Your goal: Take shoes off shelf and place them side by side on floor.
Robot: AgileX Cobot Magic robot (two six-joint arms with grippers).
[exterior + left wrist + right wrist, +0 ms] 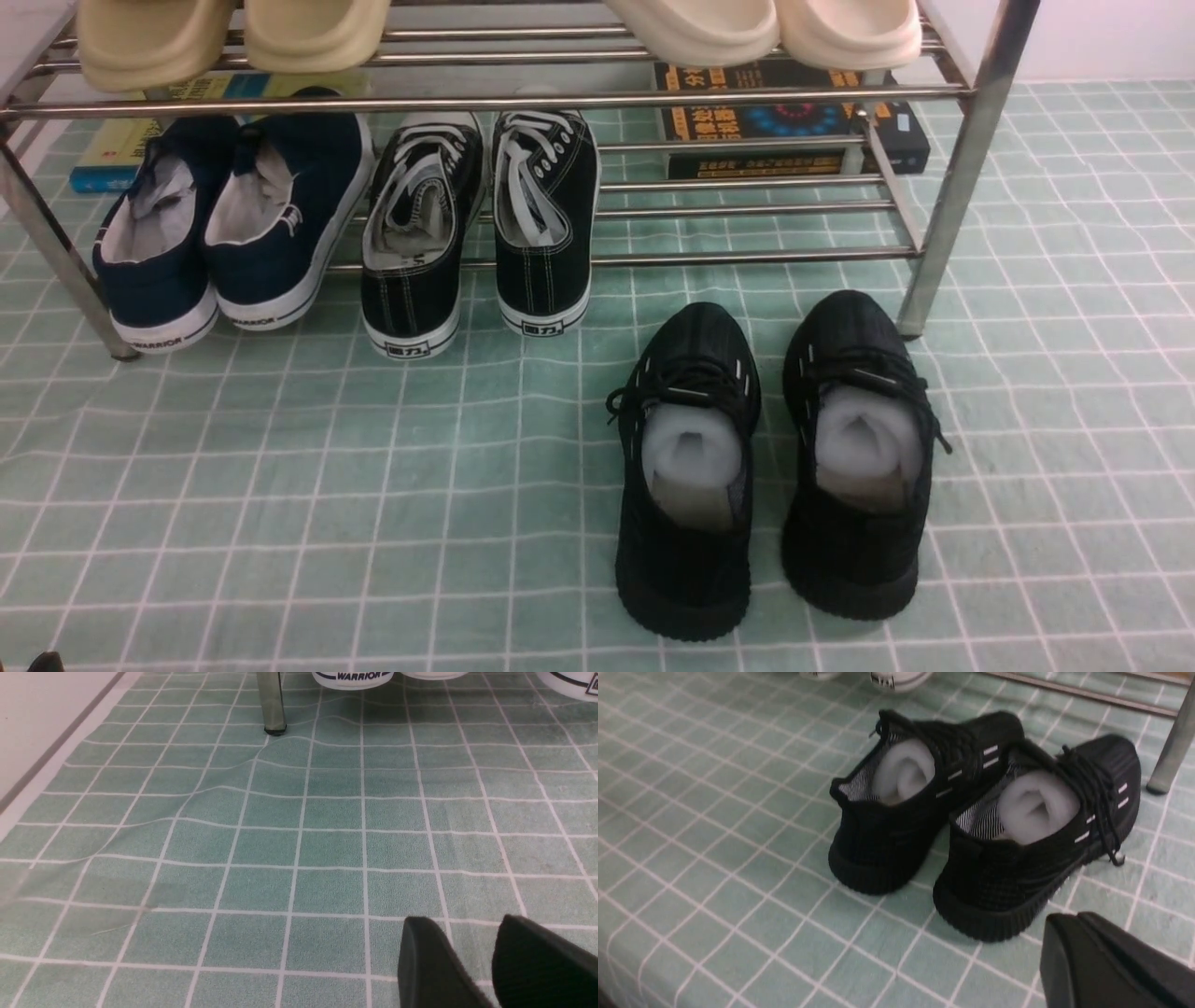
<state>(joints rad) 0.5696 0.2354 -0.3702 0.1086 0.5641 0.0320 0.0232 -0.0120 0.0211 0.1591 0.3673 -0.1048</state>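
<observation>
Two black knit sneakers stand side by side on the green grid floor [280, 485], toes toward the shelf [971, 140], white stuffing showing. The left shoe [686, 551] and the right shoe [864, 551] sit just in front of the rack's empty right end. In the right wrist view the same pair, left shoe [882, 835] and right shoe [1004, 886], lies just ahead of my right gripper [1066, 917], which is shut and empty near the right shoe's heel. My left gripper [462, 921] is open over bare floor, holding nothing. Only the tip of my left gripper shows in the front view.
Navy slip-ons [233, 215] and black canvas sneakers with white laces [485, 224] fill the lower tier's left part. Beige slippers [691, 28] rest on the upper tier. Books [794, 121] lie behind the rack. A chrome leg [273, 704] stands ahead of the left gripper.
</observation>
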